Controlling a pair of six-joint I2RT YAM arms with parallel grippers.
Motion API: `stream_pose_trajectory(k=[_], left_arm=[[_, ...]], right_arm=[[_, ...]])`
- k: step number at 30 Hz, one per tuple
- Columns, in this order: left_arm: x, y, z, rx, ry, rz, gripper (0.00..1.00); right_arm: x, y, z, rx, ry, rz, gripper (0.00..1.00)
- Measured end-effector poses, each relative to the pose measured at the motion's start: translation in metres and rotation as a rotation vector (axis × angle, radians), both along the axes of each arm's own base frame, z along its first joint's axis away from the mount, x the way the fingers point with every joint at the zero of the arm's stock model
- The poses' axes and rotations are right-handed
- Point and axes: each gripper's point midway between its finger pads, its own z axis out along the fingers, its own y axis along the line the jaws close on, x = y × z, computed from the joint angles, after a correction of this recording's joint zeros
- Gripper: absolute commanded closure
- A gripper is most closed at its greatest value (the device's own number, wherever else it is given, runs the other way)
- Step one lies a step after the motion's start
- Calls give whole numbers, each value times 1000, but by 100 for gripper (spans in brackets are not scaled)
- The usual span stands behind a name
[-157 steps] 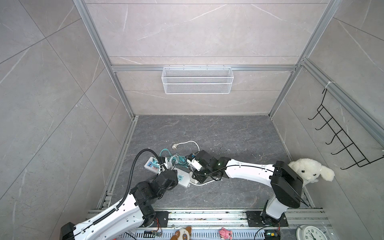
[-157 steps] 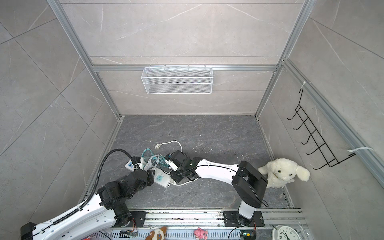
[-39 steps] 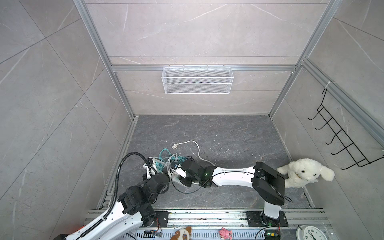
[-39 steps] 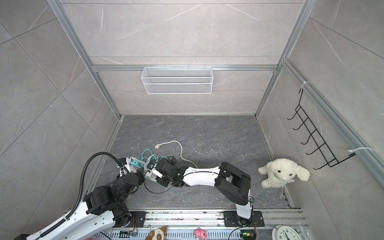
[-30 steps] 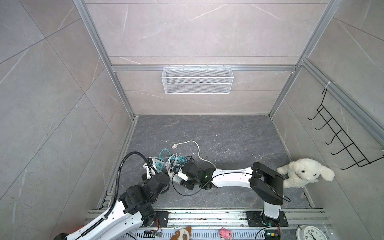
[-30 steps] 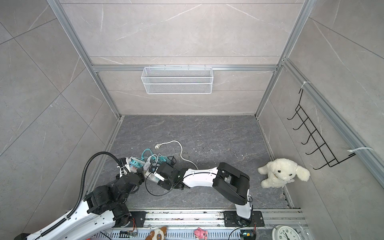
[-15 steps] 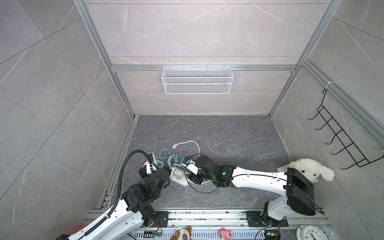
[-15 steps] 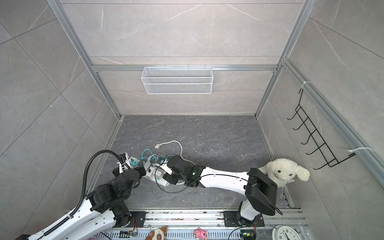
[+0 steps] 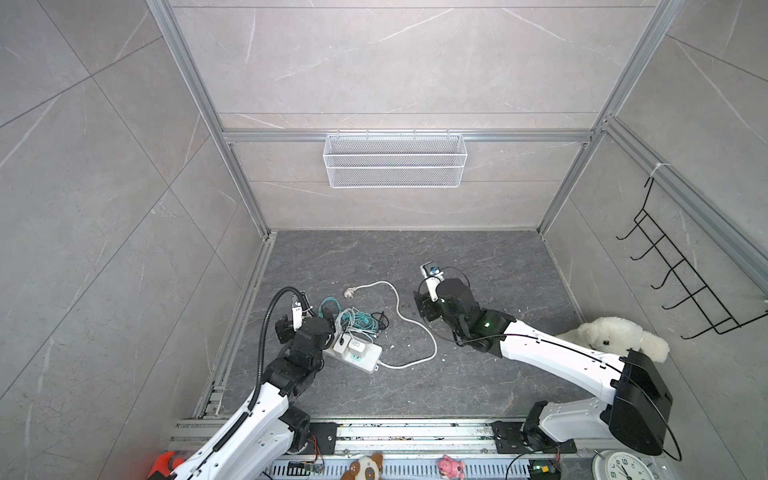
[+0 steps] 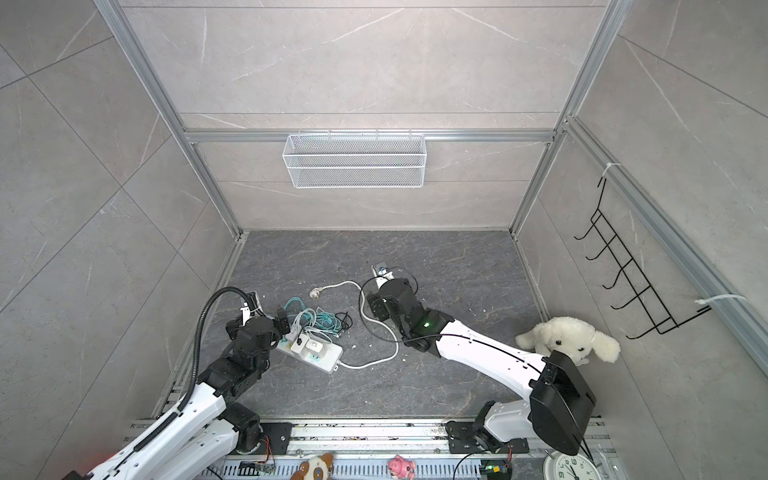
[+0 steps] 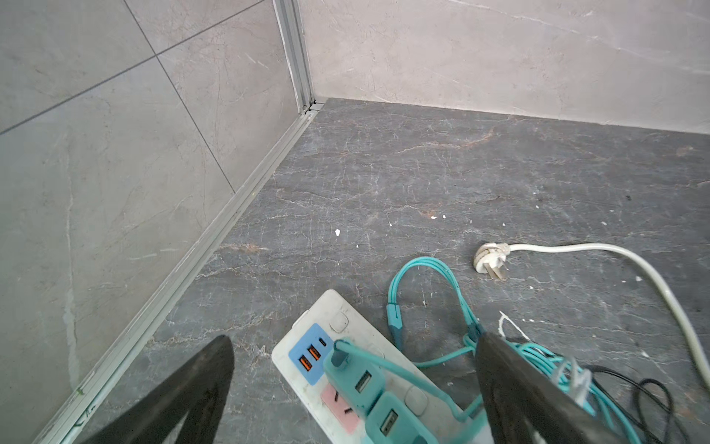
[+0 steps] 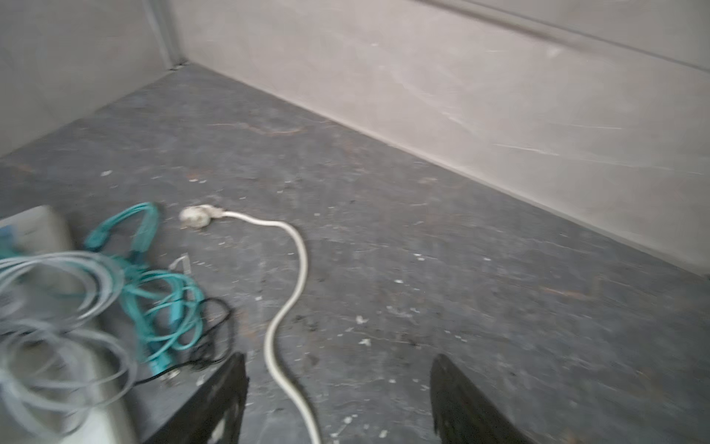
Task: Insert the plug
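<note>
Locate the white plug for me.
In both top views the white plug lies loose on the floor, left of centre, beside the teal cables.
</note>
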Motion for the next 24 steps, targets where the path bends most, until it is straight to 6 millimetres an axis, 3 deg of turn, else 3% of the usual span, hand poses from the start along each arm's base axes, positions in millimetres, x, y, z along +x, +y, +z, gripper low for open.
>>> stream_pose_trajectory(k=[4,9,13,18,24], left_arm=[[12,11,-16,33,18,36,0],[29,21,-22,42,12,71,0],[38,30,-26,38,12,93,0],[47,39,-28,41,7,102,0],[52,43,-23,61,-24,68,0]], right_arm=[[18,-51,6,-18,-64,-234,11],[29,-112,8,-53,-124,-499,1],[35,-155,13,-74,-132,-665,1],[44,-193,22,-55,-98,-790,1],[47,-230,6,-33,3,-831,1]])
